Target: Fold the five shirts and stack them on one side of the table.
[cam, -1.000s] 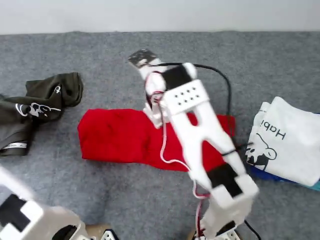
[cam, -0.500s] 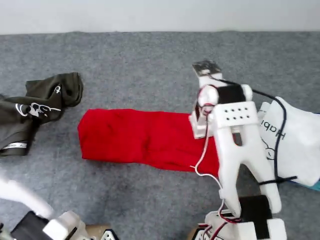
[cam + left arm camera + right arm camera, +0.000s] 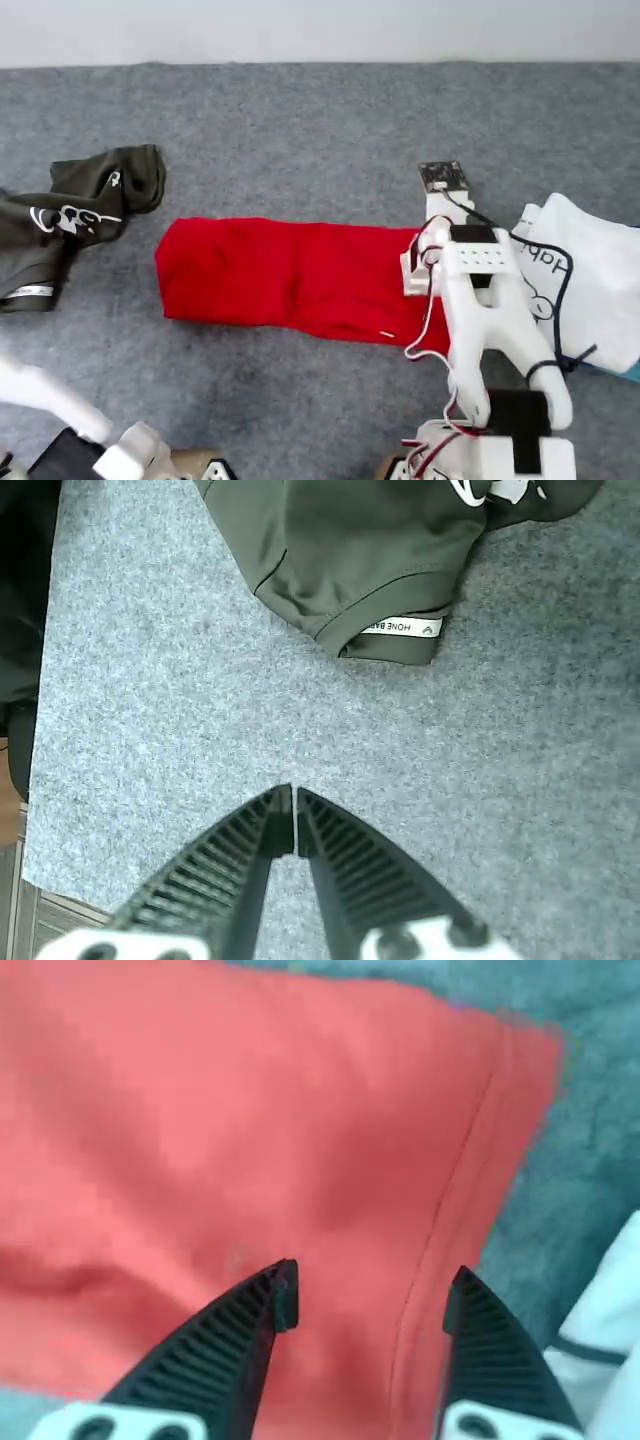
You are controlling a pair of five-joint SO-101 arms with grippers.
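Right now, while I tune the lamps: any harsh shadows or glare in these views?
High view: even light, no glare on the white shirt, no hard shadow on the red shirt. Left wrist view: the dark shirt shows its folds, and the left gripper casts no hard shadow. Right wrist view: red shirt evenly lit, no glare.

Far half of bench (image 3: pixel 300 130) left bare; side-to-side passage offered there. Middle blocked by red shirt (image 3: pixel 270 275), laid flat and low. Left edge taken by dark shirt (image 3: pixel 70 215); bare gap kept between the two. Right edge taken by white shirt stack (image 3: pixel 590 280). Narrow gap between stack and red shirt overhung by right arm (image 3: pixel 490 320). Bare bench seen under left tool (image 3: pixel 295 820), near dark shirt.
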